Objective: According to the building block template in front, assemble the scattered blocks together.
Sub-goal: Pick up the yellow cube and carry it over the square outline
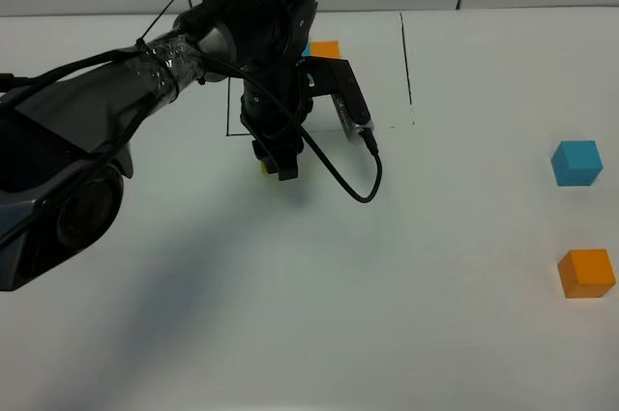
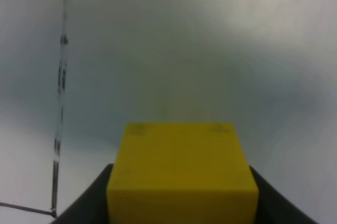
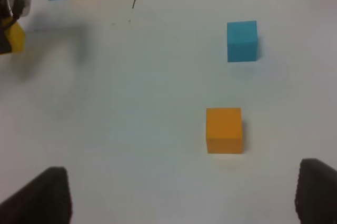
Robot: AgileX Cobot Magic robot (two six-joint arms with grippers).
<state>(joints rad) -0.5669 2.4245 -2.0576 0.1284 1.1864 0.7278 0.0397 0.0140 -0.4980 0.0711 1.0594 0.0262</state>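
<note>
1. The left gripper [image 1: 273, 163] is clamped on the yellow cube [image 2: 181, 171]. In the high view it sits centre-left of the frame, just below the lower-left corner of the black outline [image 1: 410, 73].
2. I cannot tell whether the cube is resting on the bench [image 1: 435, 343] or hanging just above it. If the jaws let go while it is off the surface, it could tumble and land skewed.
3. The template [image 1: 326, 48] is in the upper middle of the frame, and the left arm covers most of it. Only its orange face and a sliver of blue show, so I could misjudge the L shape I am copying.
4. The cube is close to the outline, so a build started here might crowd the frame or be mistaken for the template.
5. The right gripper [image 3: 184, 197] is open with nothing between its jaws.
6. The sky-blue cube [image 1: 576, 161] and the orange cube [image 1: 586, 273] sit at the far right edge of the frame, apart from each other and well away from the yellow one.
7. Bringing them across puts the right arm near the left arm's cable loop, and a snag there would drag the yellow cube.
</note>
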